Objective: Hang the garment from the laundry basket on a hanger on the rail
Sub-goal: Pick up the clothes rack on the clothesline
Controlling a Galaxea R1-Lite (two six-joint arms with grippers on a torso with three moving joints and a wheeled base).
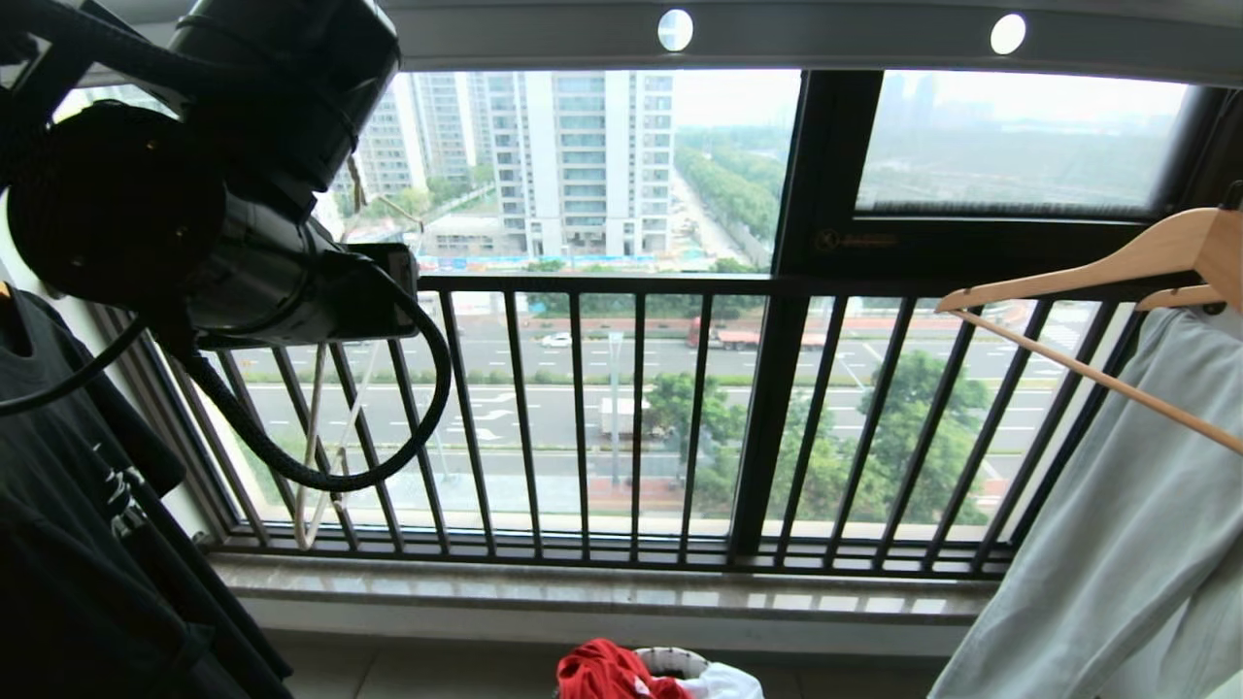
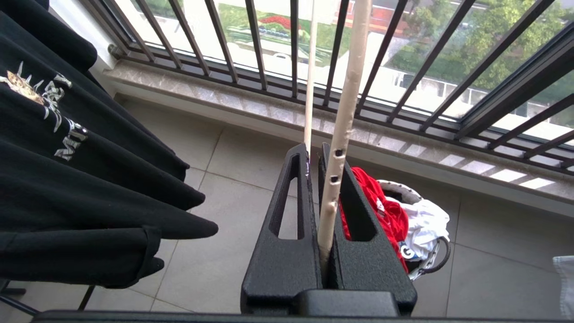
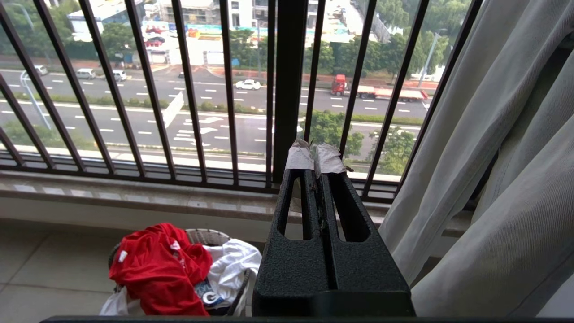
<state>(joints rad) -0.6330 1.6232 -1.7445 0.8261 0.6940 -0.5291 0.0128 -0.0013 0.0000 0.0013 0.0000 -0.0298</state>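
step: take hanger (image 2: 343, 112) | left claw (image 2: 316, 154) clamped on its wire | right claw (image 3: 316, 159) closed, empty | tip: lift hook clear of rail (image 1: 825, 34) gently, avoid snagging

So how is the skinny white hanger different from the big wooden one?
The hanger is thin and cream-white; the wooden hanger is thicker and tan. The left gripper is shut on the thin hanger, while nothing grips the wooden hanger. The wooden hanger sits among hanging pale cloth; the thin hanger is bare. Both are in front of the black balcony bars.
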